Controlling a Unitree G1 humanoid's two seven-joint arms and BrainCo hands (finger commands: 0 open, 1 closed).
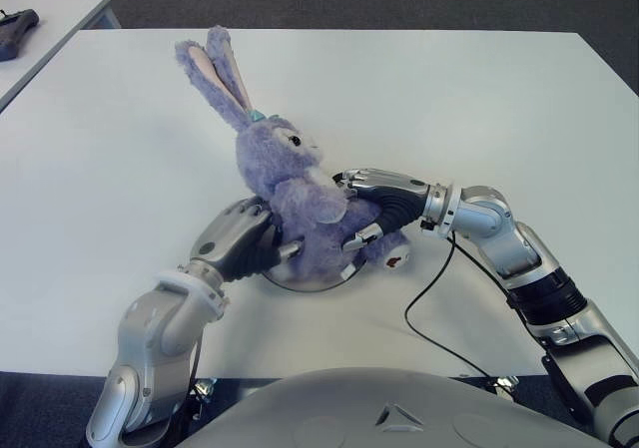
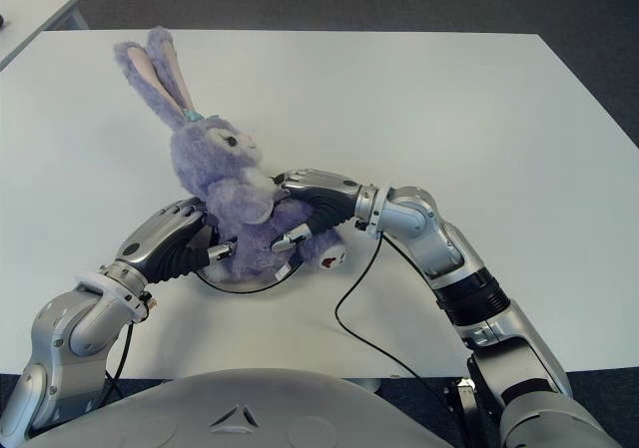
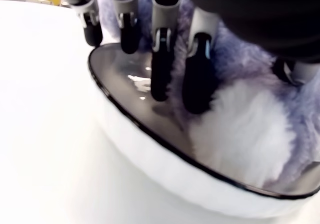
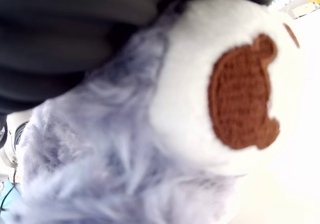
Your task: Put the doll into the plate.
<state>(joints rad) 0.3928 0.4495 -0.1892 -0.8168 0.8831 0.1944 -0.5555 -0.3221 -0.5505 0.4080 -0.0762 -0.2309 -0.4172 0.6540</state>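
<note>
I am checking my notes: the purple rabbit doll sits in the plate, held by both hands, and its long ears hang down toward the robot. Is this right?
One thing is wrong: the doll's ears stand up and away from the robot, as the left eye view shows. The doll does sit in the plate, with the left hand and right hand on it.

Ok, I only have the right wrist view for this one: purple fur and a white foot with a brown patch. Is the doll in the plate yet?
Observer: Yes. In the eye views the doll sits upright with its body in the plate, ears up, and that foot hangs over the rim on the robot's right.
Operator: And is the right hand holding it?
Observer: Yes, the right hand is open against the doll's front, thumb above and fingers below.
Operator: What about the left hand?
Observer: The left hand is at the doll's back. Its wrist view shows the fingers reaching down into the plate against the fur.
</note>
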